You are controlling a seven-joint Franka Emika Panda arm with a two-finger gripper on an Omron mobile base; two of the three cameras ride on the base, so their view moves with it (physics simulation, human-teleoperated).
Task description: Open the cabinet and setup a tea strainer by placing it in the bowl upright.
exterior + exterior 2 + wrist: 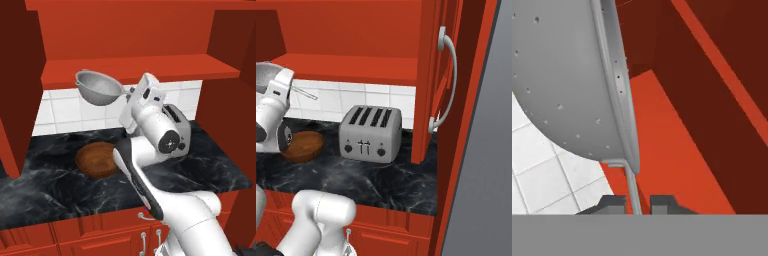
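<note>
The tea strainer (99, 89) is a grey perforated metal basket held in the air in front of the red shelf (150, 70) of the open cabinet. My gripper (130, 92) is shut on its thin handle (632, 187), which runs between the two fingertips (614, 203) in the hand view, where the tea strainer (562, 85) appears large at the upper left. The strainer hangs tilted, above and slightly behind the brown wooden bowl (97, 159) on the black marble counter. In the right base view the bowl (303, 145) sits left of the toaster.
A silver four-slot toaster (371, 134) stands on the counter (50, 190) right of the bowl, partly behind my arm. The cabinet's right door (431, 80) with its curved silver handle (450, 75) stands open; the left door (17, 90) is swung out too. White tiles back the counter.
</note>
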